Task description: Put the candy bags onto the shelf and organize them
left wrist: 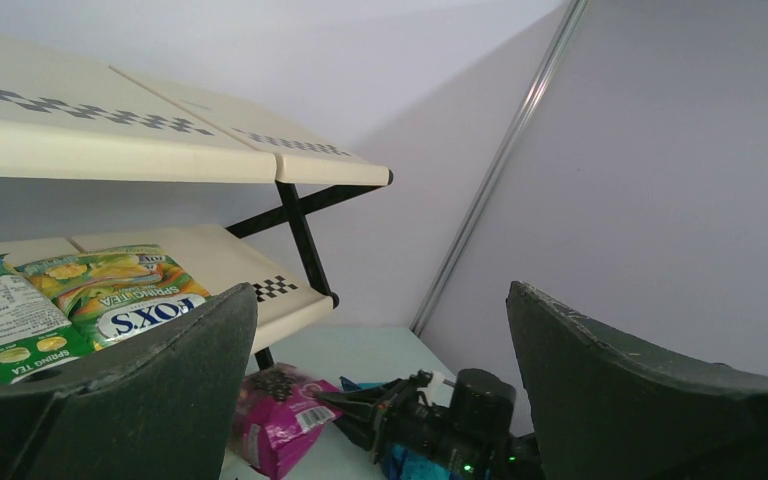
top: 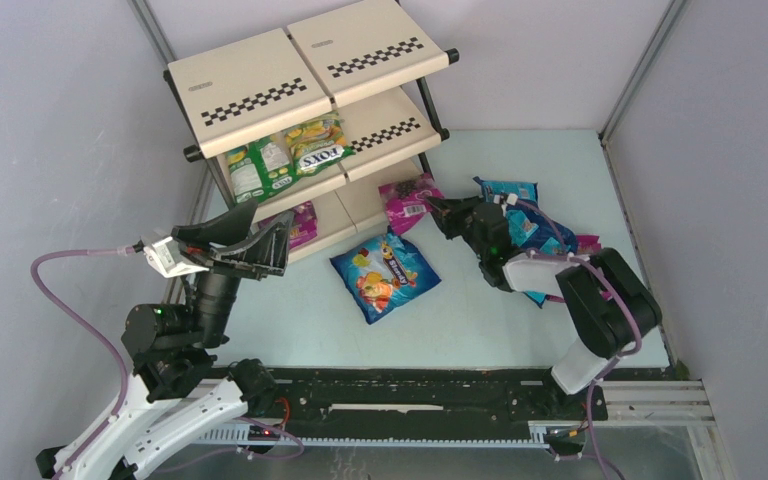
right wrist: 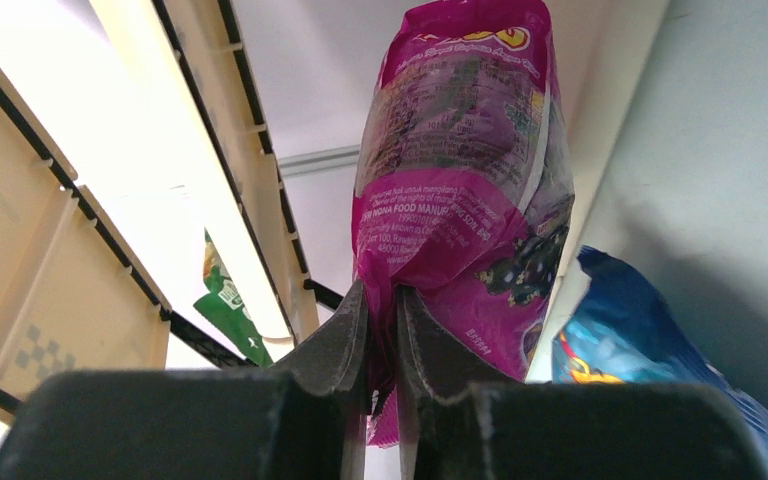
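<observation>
Magenta bag point(right wrist: 460, 190), dark berry print: pinched by its lower edge in the right gripper point(right wrist: 380, 300), whose jaws are closed to a sliver on the film. Its long axis runs straight out from the fingertips, in line with the gripper. From above I place it just beside the right end of the shelf point(top: 260, 100), low down by the bottom tier. It is held free of the counter point(top: 480, 320).

Bearing: the bottom tier lies to the left of the held bag. I judge the coming move to be a carry leftward and in over the front strip, bag leading. The right arm has the load and is already close.

Left gripper point(top: 278, 243): spread wide and holding nothing, in front of the shelf's left half, pointing across toward the right arm.

Second magenta bag point(top: 302, 225): on the bottom tier, and a likely neighbour for the held one.

Green-yellow bags point(top: 280, 160): two, side by side on the middle tier.

Blue bag point(top: 385, 272), orange fruit art: flat on the counter between the arms.

Teal-blue bags point(top: 520, 215): on the counter, partly under the right arm.
</observation>
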